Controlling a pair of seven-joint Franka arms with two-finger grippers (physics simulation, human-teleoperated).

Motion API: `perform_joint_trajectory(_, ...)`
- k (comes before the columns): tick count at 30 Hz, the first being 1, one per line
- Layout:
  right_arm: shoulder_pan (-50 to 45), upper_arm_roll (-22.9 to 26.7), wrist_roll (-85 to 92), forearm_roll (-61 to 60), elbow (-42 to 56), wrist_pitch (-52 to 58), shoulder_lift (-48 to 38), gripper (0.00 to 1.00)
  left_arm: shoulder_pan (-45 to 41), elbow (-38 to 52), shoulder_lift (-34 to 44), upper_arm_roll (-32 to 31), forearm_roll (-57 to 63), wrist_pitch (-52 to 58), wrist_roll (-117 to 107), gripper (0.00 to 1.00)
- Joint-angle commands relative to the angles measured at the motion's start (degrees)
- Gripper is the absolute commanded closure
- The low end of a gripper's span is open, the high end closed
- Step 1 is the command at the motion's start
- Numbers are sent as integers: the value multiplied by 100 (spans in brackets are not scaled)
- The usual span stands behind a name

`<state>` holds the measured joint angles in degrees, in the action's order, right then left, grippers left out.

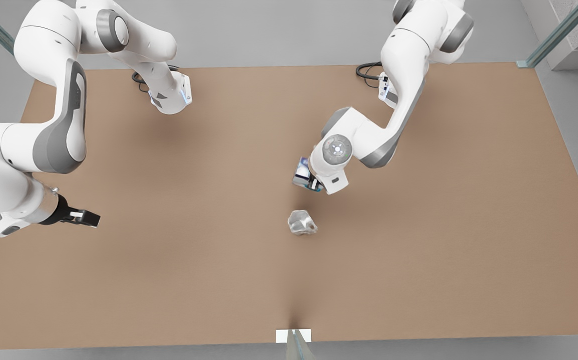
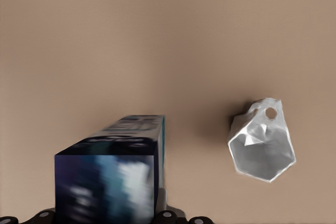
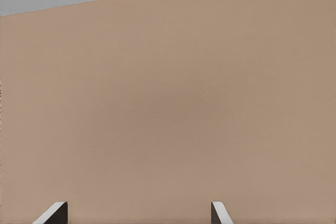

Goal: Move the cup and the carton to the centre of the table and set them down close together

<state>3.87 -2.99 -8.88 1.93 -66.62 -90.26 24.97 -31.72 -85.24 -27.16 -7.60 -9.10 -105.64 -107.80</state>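
Placement of the carton [image 1: 303, 176] is the step in hand: the left gripper [image 1: 314, 184] is holding it clamped between its fingers above the middle of the table [image 1: 178, 280], and in the left wrist view the box [image 2: 113, 174] is sticking out from the gripper with the tabletop below it, so it looks not yet set down. The cup [image 1: 302, 222] is lying on the table near the centre, just beside the carton's spot on the side toward the white tab [image 1: 282, 336]; the left wrist view shows its [image 2: 262, 148] open mouth facing the camera. Next, by my judgement, the left arm is needing a short, straight lowering so the carton lands close to the cup without knocking it, then a release. The right gripper [image 1: 86, 218] is waiting at the front view's left with its fingers [image 3: 52, 214] spread apart and holding nothing. Open tabletop is lying all round the two objects, every table edge is well apart from them, and the gap between cup and carton is the one tight place.
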Motion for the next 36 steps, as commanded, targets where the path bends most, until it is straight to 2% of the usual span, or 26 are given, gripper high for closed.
perform_joint_trajectory(1,0,0,0,0,0,0,-1,0,-10,-10,0,-4,40,-79,22,28)
perform_joint_trajectory(3,0,0,0,0,0,0,-1,0,-36,-19,-9,-4,31,-185,83,28)
perform_joint_trajectory(4,0,0,0,0,0,-9,-1,0,-36,-10,-35,-4,31,-176,92,16)
perform_joint_trajectory(6,0,0,0,0,0,0,-1,0,-36,-10,-79,-4,40,-167,92,0)
perform_joint_trajectory(17,0,0,0,-9,0,-9,-1,0,-18,69,62,75,49,299,488,0)
perform_joint_trajectory(19,-9,0,0,-9,53,0,8,0,-18,-599,141,277,14,-211,1858,0)
perform_joint_trajectory(21,-9,0,0,-9,53,0,8,0,-18,-555,369,312,-118,-115,1806,0)
perform_joint_trajectory(23,-18,0,0,-9,53,-9,8,0,-18,455,606,804,-513,1669,1841,0)
perform_joint_trajectory(24,-9,0,0,-9,62,0,0,0,-18,727,747,1252,-865,1802,1867,0)
perform_joint_trajectory(25,-9,0,0,-9,62,0,8,0,104,895,940,1595,-585,1994,3428,0)
perform_joint_trajectory(26,-18,0,0,-9,62,0,8,0,807,886,1090,1595,549,2417,6179,0)
perform_joint_trajectory(28,-9,0,0,-9,62,-9,8,0,1941,869,1345,1569,1218,2391,10197,0)
perform_joint_trajectory(29,-9,0,0,-9,62,-9,8,0,2161,807,1477,1560,1279,2382,10595,0)
perform_joint_trajectory(36,-9,0,0,-9,62,-18,8,0,2188,798,1582,1604,1350,2391,10595,0)
